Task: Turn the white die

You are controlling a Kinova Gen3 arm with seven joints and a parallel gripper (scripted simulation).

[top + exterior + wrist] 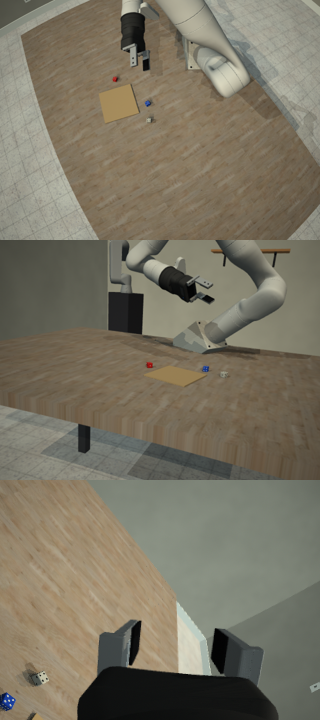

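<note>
The white die [149, 120] lies on the wooden table, off the tan mat [118, 103], near the mat's right front corner. It also shows in the exterior view [224, 374] and the wrist view [39, 678]. The blue die [147, 103] lies beyond the white die, just off the mat's right edge. The red die [115, 79] lies just beyond the middle of the mat's far edge. The mat [175, 375] lies flat with nothing on it. My gripper [140, 62] is open and empty, high above the table behind the mat; it also shows in the exterior view [208, 292].
The arm's base mount [199, 341] stands on the table behind the dice. A black pedestal [125, 312] stands behind the table's far edge. The blue die [205, 368] is close to the white die.
</note>
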